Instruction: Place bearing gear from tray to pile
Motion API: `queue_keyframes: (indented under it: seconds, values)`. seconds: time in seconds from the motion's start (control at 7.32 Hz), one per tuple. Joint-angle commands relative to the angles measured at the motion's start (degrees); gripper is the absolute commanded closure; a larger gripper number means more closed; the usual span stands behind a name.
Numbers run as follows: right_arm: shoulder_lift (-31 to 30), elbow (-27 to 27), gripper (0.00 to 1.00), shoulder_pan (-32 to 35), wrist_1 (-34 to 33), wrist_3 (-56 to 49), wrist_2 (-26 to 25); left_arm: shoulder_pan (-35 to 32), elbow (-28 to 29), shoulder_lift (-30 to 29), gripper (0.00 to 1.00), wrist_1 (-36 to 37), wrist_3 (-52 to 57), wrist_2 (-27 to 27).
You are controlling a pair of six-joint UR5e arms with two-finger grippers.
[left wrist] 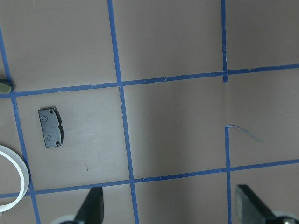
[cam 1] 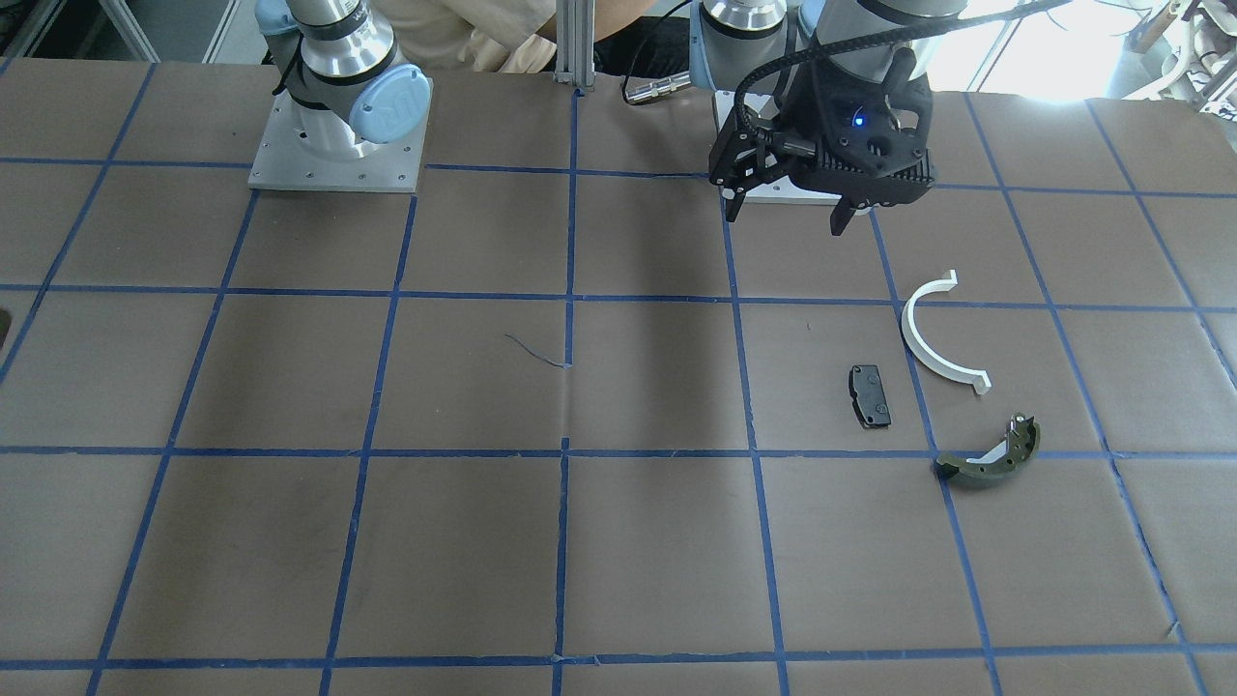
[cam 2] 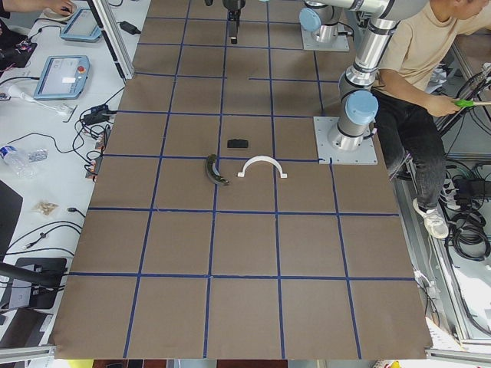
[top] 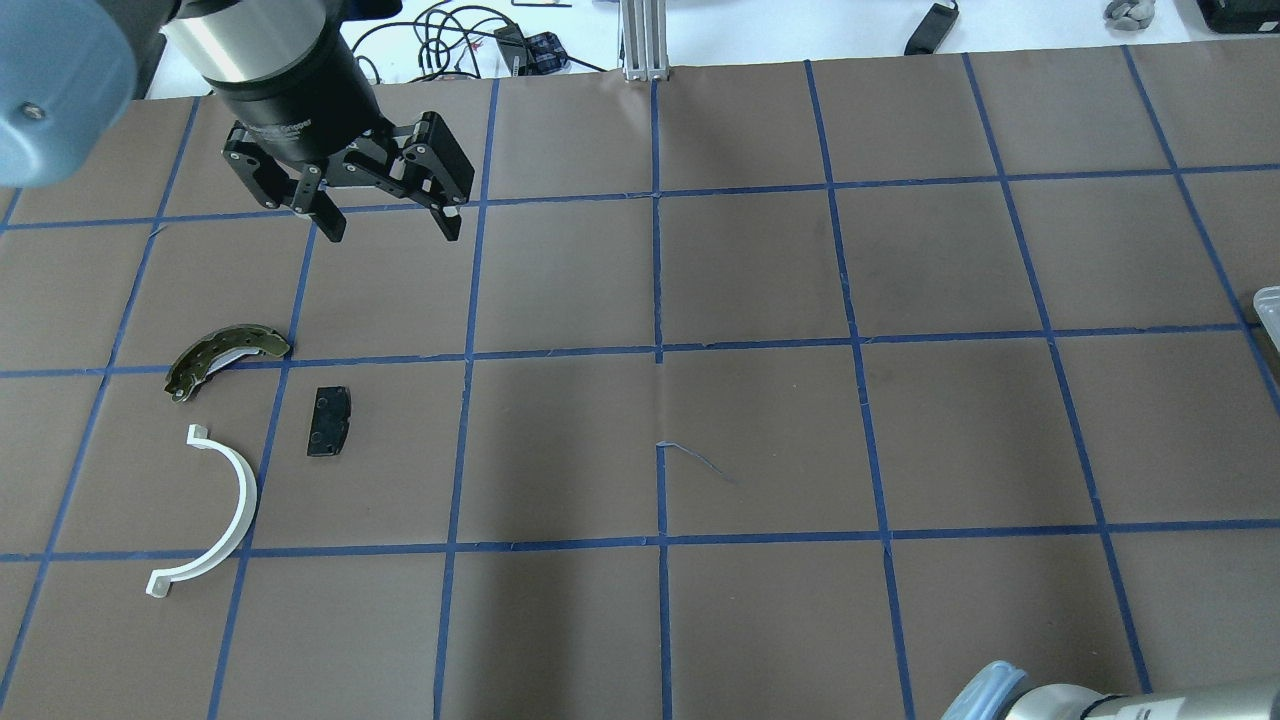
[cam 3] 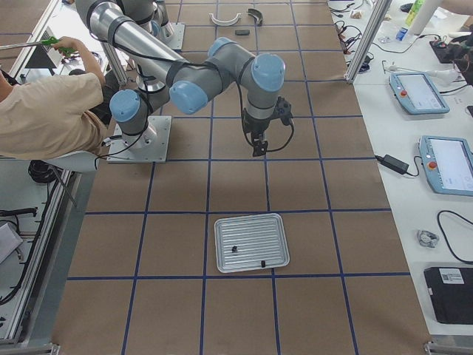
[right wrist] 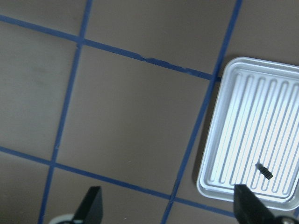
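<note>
Your table wears brown paper crossed by blue tape lines. Along one side you have a white bench with two teach pendants and loose cables; a bright glare spills in beyond the table's edge

Worktop: brown paper cover with a blue tape grid. At the left of the overhead view three parts lie flat, none touching: olive brake shoe uppermost, black plate lower right of it, white half-ring lowest. Ribbed metal tray sits lower centre in the right-side view, well apart from them.
</note>
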Motion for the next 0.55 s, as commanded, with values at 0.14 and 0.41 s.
queue_keyframes:
  seconds: [0.14,0.41]
  values:
    - [8.57,0.14,0.00,-7.07,-11.89,-5.50,-3.83,-0.01,-0.05,-0.07,0.00,0.00,0.00,-0.18]
    - [12.52,2.23,0.00,-7.77,-17.27,-6.47,-5.08,-0.01,-0.05,-0.07,0.00,0.00,0.00,0.00]
